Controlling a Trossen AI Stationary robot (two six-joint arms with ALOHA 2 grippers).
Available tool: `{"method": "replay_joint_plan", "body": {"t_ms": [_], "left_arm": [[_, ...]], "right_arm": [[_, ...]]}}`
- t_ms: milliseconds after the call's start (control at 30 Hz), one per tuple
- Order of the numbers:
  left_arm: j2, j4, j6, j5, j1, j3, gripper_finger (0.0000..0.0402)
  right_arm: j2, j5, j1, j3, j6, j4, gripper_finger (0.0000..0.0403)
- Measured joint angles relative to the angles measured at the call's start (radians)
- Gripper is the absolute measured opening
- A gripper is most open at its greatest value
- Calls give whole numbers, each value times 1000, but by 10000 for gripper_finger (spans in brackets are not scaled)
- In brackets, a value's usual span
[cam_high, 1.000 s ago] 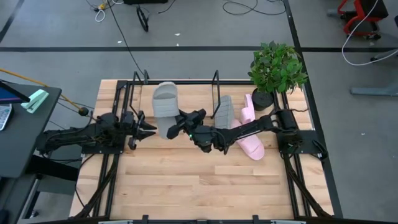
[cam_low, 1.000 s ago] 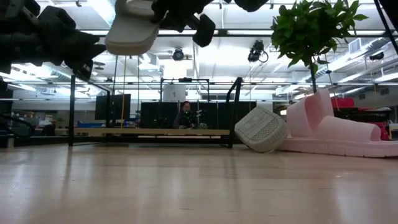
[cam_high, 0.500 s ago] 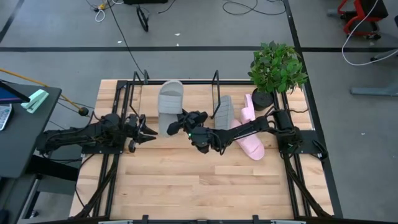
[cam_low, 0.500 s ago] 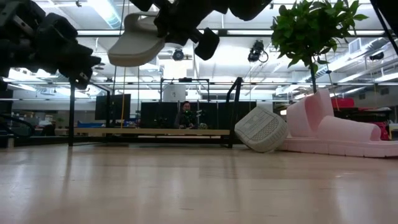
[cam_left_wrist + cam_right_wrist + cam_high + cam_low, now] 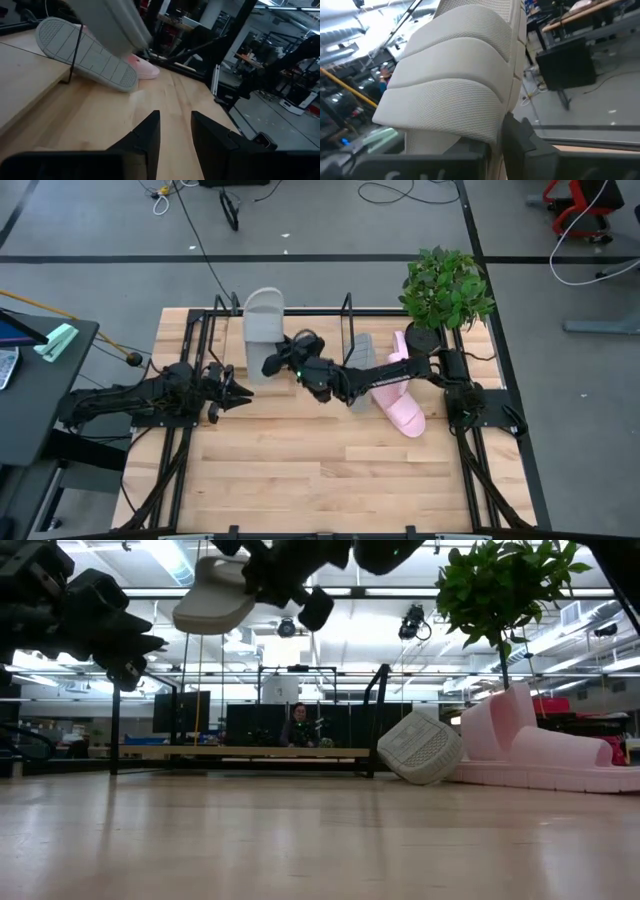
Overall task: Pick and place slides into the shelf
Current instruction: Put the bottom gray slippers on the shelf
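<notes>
— High view first: where is the right gripper (image 5: 281,360)?
— Stretched across to the far middle of the worktop (image 5: 300,480), clamped on the heel end of a grey slide (image 5: 264,316). That slide is lifted off the wood, its toe reaching past the far edge, between the two upright looped ends of the shelf (image 5: 346,330). From table height it hangs high in the air, sole downward.

— And in that arm's own wrist camera?
— The grey slide (image 5: 465,80) fills the picture, its wide ribbed strap right in front of the fingers.

— The left gripper (image 5: 243,389)?
— Near the left side of the worktop, pointing toward the middle, fingers parted and grasping nothing. It sits just on the near side of the lifted slide, not touching it.

— The other slides?
— A second grey slide (image 5: 360,360) is tipped on its edge, leaning against the right looped end of the shelf, tread showing. Just to the right of it are the pink slides (image 5: 404,410), one flat, one tipped up on its side. A potted plant (image 5: 445,290) stands at the far right corner.
</notes>
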Motion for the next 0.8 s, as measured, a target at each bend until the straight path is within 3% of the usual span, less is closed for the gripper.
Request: {"method": "replay_joint_plan", "body": {"t_ms": [467, 800], "left_arm": [[0, 12, -39, -32, -156, 1, 88], [-2, -34, 7, -36, -215, 90, 80]], "right_arm": [[13, -52, -55, 17, 52, -50, 34], [205, -118, -85, 430, -24, -399, 32]]}}
